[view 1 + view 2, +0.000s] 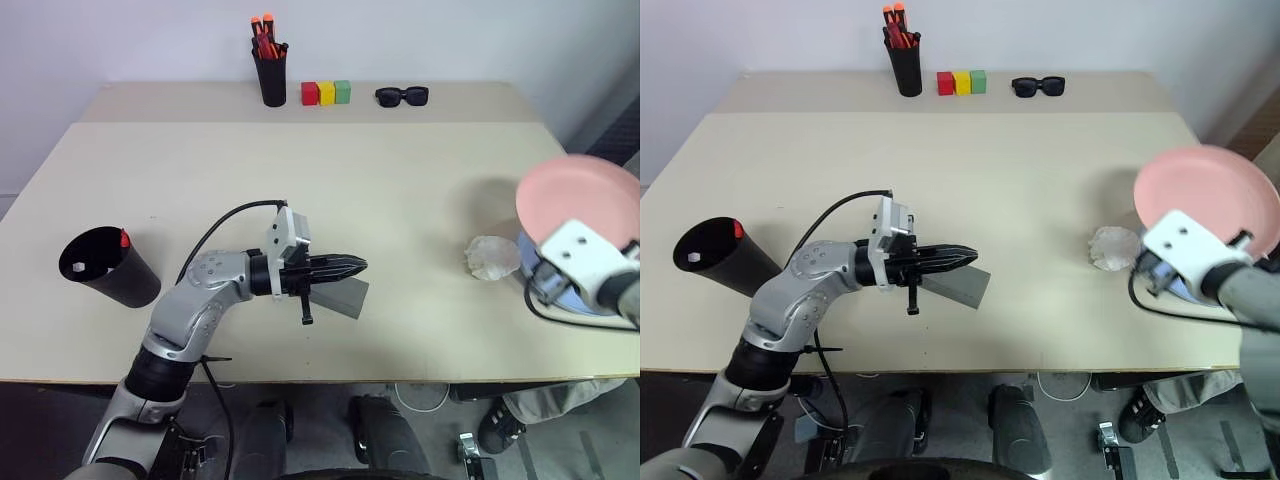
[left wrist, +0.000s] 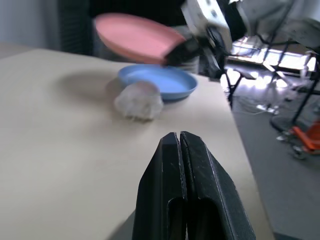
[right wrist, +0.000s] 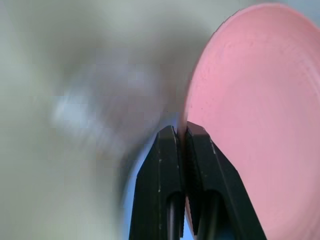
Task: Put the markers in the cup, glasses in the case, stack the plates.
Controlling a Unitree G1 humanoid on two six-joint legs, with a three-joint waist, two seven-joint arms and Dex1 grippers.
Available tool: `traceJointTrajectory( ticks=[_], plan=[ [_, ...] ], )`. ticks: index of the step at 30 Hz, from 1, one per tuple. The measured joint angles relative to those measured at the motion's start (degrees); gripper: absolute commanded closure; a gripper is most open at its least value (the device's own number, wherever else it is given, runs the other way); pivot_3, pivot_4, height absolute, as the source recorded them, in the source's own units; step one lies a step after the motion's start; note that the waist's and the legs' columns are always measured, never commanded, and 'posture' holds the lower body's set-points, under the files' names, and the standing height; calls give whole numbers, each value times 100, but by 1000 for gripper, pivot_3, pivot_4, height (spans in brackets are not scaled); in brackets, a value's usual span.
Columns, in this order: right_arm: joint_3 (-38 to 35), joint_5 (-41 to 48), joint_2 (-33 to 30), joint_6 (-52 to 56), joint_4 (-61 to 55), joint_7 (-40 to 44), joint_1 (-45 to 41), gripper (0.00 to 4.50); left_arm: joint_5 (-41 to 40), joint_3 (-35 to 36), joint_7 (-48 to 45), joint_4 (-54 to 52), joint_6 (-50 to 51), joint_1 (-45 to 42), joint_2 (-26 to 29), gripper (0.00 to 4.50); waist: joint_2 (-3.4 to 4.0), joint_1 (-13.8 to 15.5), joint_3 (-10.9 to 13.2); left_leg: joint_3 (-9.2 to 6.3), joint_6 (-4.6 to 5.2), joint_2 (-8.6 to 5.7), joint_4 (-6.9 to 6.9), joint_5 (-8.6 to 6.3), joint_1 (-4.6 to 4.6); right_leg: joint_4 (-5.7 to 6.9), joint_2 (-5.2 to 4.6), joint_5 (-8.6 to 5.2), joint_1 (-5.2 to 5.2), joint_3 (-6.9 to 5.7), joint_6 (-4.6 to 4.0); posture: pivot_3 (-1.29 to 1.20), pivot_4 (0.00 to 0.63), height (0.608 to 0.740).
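Pink plate (image 3: pixel 255 120) pinched (lifted) – right gripper (image 3: pixel 181 137)

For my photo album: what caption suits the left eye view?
Right hand lifts the pink plate above the blue plate.

Left arm: reaches in from the lower left, elbow bent, forearm running across the front of the table toward the right.
Left gripper (image 1: pixel 352 266): points level toward the robot's right, jaws pressed flat together, nothing between them.
Right arm: enters at the far right edge, wrist raised above the table.
Right gripper (image 3: pixel 181 137): jaws clamped on the rim of the pink plate (image 1: pixel 580 200), holding it tilted in the air.
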Motion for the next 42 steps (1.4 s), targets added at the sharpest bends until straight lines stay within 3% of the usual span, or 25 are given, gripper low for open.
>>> traceJointTrajectory(
  ticks=[4, 5, 7, 13, 20, 30, 33, 39, 42],
  plan=[
    [-164, 8, 215, -45, 57, -108, 257, 4412, 20, -119, -134, 136, -151, -88, -141, 4500, 3, -24, -2, 17, 1, 2, -1, 0, 27, 0, 1, -1, 15, 15, -7, 0, 150, 740],
    [-173, 18, 255, -53, 104, -131, 257, 4155, 24, -119, -146, 154, -165, -91, -142, 4500, 3, -18, -2, 16, 1, 2, 0, 1, 27, 1, 2, -1, 16, 15, -8, 0, 150, 740],
    [-176, 100, 348, -54, 261, -210, 227, 3477, 28, -118, -169, 188, -168, -90, -137, 4500, 3, 2, -2, 16, 1, 1, 1, 1, 26, 0, 0, -2, 17, 15, -8, 0, 150, 740],
    [-225, 353, 402, -43, 332, -258, 7, 541, 29, -114, -192, 184, -168, -66, -96, 4500, 4, 13, -2, 14, 2, 0, -1, 1, 24, -1, 0, -2, 17, 15, -6, 0, 150, 740],
    [-168, 895, 473, 58, 18, -160, -369, 541, 29, -111, -153, 182, -167, -23, -96, 4500, 4, 15, -2, 12, 1, 1, -1, 1, 24, -1, 1, -2, 17, 14, -6, 0, 150, 740],
    [1666, 133, 463, -983, 1484, -772, -1215, 541, 43, -93, -54, 170, -174, -3, -78, 4500, 4, 8, -2, 13, 1, 1, -4, 1, 24, -4, 0, -2, 16, 15, -7, 0, 150, 740],
    [1883, -96, 463, -1243, 1938, -948, -1302, 1383, 44, -89, 26, 124, -174, 47, -33, 4500, 4, 21, -2, 13, 2, 0, -6, 1, 22, -4, -1, -3, 15, 15, -6, 0, 150, 740],
    [1893, -123, 462, -1331, 1898, -954, -1287, 4423, 43, -83, 92, 22, -173, 94, -9, 4500, 4, 15, -2, 13, 2, 0, -5, 1, 22, -4, 0, -3, 16, 15, -5, 0, 150, 740],
    [1799, -127, 459, -1238, 1702, -977, -1275, 4470, 43, -84, 108, 21, -176, 119, -4, 4500, 4, 8, -2, 13, 2, 0, -6, 1, 22, -4, 0, -3, 15, 15, -5, 0, 150, 740]
  ],
)
